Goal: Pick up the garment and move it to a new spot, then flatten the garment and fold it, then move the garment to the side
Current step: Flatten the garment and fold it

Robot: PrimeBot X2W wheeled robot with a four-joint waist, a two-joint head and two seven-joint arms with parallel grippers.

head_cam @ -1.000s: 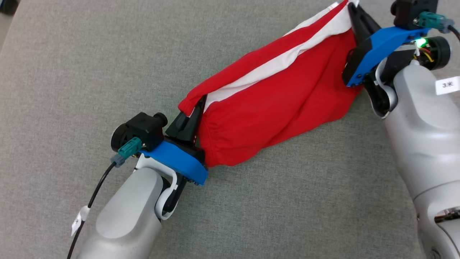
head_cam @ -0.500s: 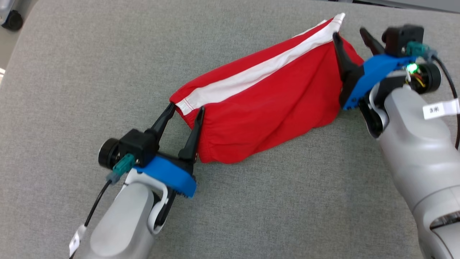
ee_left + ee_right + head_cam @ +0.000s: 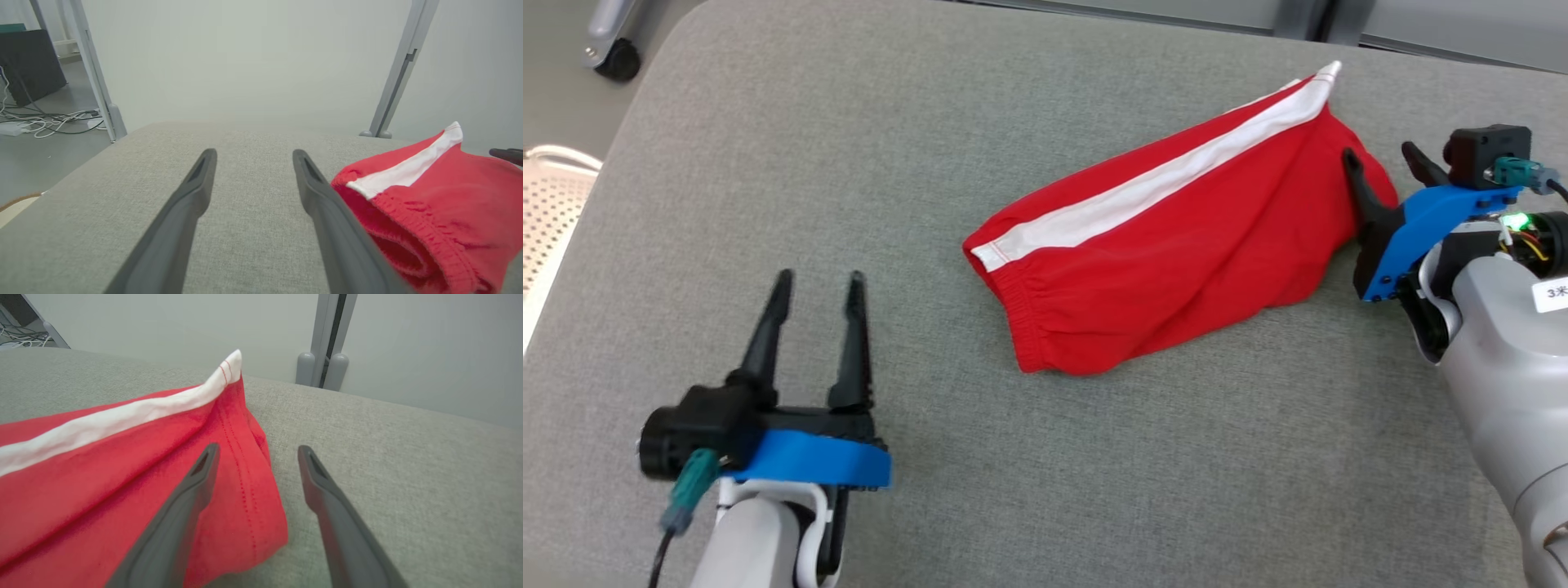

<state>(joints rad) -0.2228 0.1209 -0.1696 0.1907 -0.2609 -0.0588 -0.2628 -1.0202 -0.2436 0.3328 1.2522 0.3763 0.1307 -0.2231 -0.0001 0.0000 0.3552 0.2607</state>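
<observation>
While the left gripper (image 3: pixel 818 282) and the right gripper (image 3: pixel 1379 153) are both standing fully spread and gripping nothing, I am logging the layout for the next grasp. The right gripper is sitting at the hem end of the red garment (image 3: pixel 1168 245). In its wrist view one finger (image 3: pixel 192 486) is lying over the stitched hem and the other over the bare grey cushion (image 3: pixel 1094 490), so the cloth edge is running between them. I cannot tell whether that finger is touching the fabric. The left gripper is hanging well apart from the garment, which is lying forward and to its right, with the elastic waistband (image 3: pixel 1013 314) nearest. The garment is resting rumpled on the cushion, right of centre, its long axis running from the waistband at near-left to the white-striped corner at far-right. The right arm is the nearer one. I am judging the cloth to be doubled over, with the under layers hidden. A pale perforated object (image 3: pixel 551 212) is being cut off at the left edge.
</observation>
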